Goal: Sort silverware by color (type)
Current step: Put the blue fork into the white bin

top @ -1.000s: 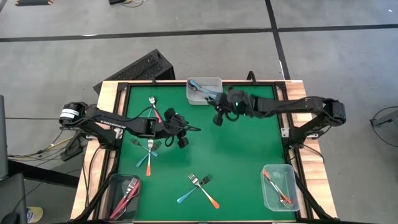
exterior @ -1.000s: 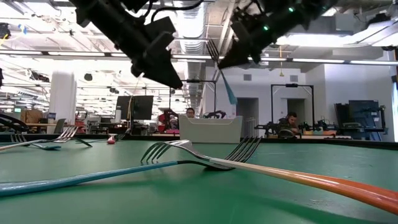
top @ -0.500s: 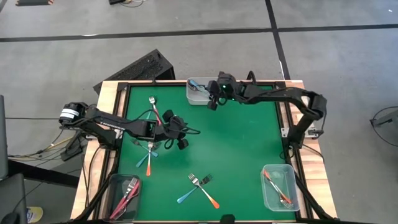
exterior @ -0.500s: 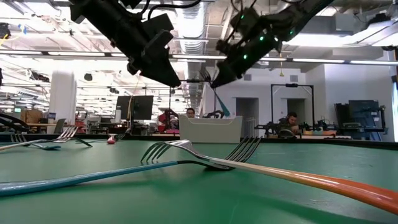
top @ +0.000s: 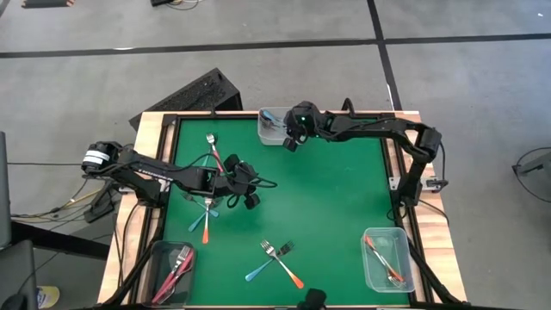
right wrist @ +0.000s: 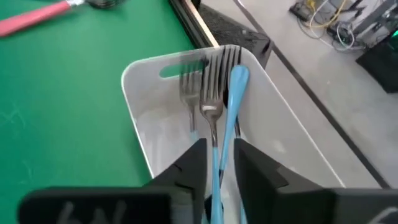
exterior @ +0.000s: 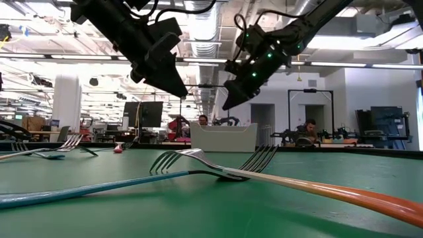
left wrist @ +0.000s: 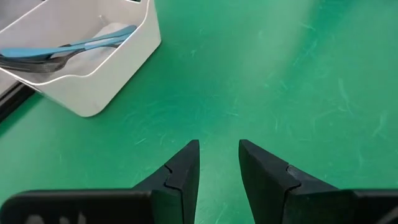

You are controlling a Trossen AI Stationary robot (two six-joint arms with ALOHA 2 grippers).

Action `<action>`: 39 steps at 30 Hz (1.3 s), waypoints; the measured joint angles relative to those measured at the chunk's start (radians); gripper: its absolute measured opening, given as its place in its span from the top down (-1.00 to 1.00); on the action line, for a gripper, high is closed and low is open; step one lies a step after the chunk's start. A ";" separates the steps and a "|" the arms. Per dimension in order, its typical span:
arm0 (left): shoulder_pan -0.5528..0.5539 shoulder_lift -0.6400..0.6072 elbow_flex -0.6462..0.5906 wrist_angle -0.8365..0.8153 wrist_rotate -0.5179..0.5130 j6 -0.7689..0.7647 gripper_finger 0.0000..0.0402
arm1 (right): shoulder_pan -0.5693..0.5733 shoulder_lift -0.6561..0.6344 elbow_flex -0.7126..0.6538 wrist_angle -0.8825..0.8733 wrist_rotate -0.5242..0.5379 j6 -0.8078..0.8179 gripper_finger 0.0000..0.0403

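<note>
My right gripper (top: 291, 142) hovers at the far edge over a white container (top: 267, 138) that holds blue-handled forks. In the right wrist view its fingers (right wrist: 193, 163) stand apart, and a blue fork (right wrist: 219, 155) shows in the gap, tines up against the container's far wall (right wrist: 186, 59). My left gripper (top: 251, 196) hangs open and empty over the green mat left of centre. A pink fork (top: 213, 151) lies at the far left. Crossed blue and orange forks (top: 207, 213) lie below it, and another crossed pair (top: 275, 263) lies near the front. My right gripper is open and empty, and the blue fork lies in the container below it. The fork's tines (right wrist: 227, 59) lean on the container's far wall.
A container with pink forks (top: 172, 271) stands at the near left corner. One with orange forks (top: 385, 258) stands at the near right. A raised dark frame (top: 172, 120) borders the mat. The mat's middle and right (top: 344, 198) are bare.
My right gripper has gone toward the table's far edge and left, and lower, to the far container. The blue fork that hung below its fingers in the low view no longer shows under them.
</note>
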 joint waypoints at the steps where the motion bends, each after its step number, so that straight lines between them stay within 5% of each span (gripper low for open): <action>1: 0.000 0.000 0.000 0.000 0.000 0.000 0.50 | 0.000 0.000 0.000 -0.004 0.000 0.007 0.44; 10: -0.006 0.000 0.000 -0.017 0.008 -0.008 0.50 | 0.015 -0.011 0.000 -0.098 -0.005 0.190 0.09; 16: -0.053 0.000 0.000 -0.067 0.008 -0.023 0.50 | 0.087 -0.011 -0.076 -0.064 -0.271 0.291 0.12; 19: -0.087 0.000 0.000 -0.081 -0.008 -0.037 0.50 | 0.143 -0.011 -0.119 -0.014 -0.319 0.342 0.14; 32: -0.191 0.000 0.000 -0.082 -0.020 -0.021 0.50 | 0.424 -0.011 -0.142 -0.012 -0.320 0.441 0.15; 39: -0.221 0.000 0.000 -0.072 -0.021 -0.032 0.50 | 0.477 -0.040 -0.290 0.108 -0.320 0.559 0.15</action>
